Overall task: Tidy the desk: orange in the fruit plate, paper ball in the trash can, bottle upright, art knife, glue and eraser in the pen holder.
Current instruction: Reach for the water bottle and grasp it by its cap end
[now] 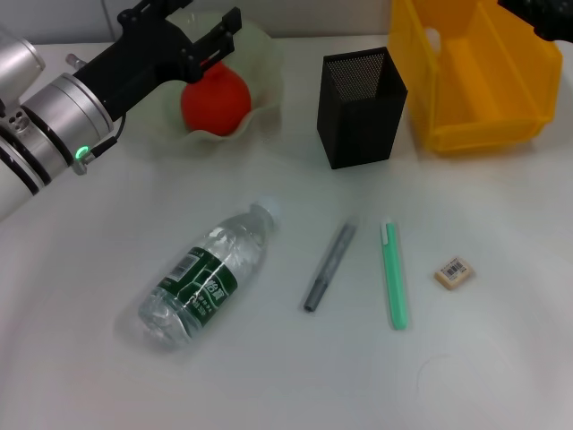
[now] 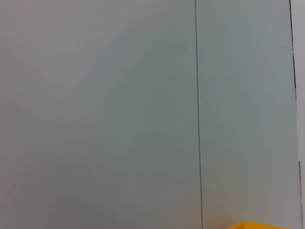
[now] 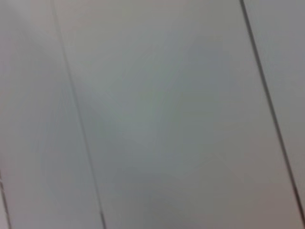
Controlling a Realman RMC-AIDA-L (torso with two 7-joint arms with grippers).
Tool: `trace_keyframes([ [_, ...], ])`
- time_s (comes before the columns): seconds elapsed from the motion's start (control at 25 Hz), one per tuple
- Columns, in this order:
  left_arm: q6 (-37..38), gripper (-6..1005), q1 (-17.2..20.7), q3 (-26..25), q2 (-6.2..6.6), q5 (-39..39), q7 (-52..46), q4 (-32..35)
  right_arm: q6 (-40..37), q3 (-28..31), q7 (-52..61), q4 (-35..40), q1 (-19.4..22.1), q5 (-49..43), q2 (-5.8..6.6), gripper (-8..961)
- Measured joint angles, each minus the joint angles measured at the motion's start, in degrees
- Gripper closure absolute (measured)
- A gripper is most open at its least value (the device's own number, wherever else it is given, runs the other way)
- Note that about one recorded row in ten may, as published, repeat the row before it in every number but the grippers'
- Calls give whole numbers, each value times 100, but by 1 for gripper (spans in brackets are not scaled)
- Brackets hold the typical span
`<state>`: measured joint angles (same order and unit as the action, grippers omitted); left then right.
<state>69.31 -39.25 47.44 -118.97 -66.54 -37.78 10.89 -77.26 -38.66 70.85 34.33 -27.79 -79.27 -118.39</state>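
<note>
The orange [image 1: 216,100] is seen lying inside the fruit plate [image 1: 261,63], which is set to the left of the pen holder [image 1: 360,107]. The left gripper [image 1: 204,34] is held just above the orange with its fingers [image 1: 224,32] spread apart and nothing between them. The trash can [image 1: 479,76] is placed just right of the pen holder. The bottle [image 1: 206,276] is laid on its side in front of the pen holder and to its left. A grey pen-like tool [image 1: 328,267] and a green one [image 1: 394,274] are laid in front of the pen holder, the eraser [image 1: 454,272] further right. Only a dark part of the right arm [image 1: 542,16] is caught above the trash can; whether its claw is open cannot be told.
</note>
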Motion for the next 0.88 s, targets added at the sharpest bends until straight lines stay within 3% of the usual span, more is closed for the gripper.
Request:
trace_keyframes([
  [0.08, -10, 273, 4, 27, 0, 0, -20, 7, -137, -1, -122, -97, 52, 125, -12, 303],
  [0.24, -254, 273, 118, 662, 24, -175, -719, 479, -290, 7, -579, -350, 194, 396, -55, 303],
  [0.36, -775, 273, 430, 1612, 31, -675, -1997, 1582, -263, 45, -868, -577, 248, 408, -39, 303],
  [0.44, -1256, 273, 791, 2483, 38, -1396, -3562, 2913, -251, 215, -930, -737, 311, 410, -20, 303],
  [0.52, -1482, 273, 1047, 3022, 48, -2215, -4834, 3997, -248, 513, -968, -835, 383, 412, -19, 303],
  [0.64, -1150, 273, 1154, 3270, 54, -3392, -6397, 5175, -278, 952, -1112, -887, 509, 413, -49, 303],
  [0.72, -208, 274, 876, 3205, 60, -4440, -7990, 5861, -263, 1055, -1153, -904, 568, 414, -54, 303],
  [0.88, 309, 274, 509, 3184, 48, -4977, -8897, 5852, -247, 1090, -1179, -1049, 575, 414, -20, 304],
])
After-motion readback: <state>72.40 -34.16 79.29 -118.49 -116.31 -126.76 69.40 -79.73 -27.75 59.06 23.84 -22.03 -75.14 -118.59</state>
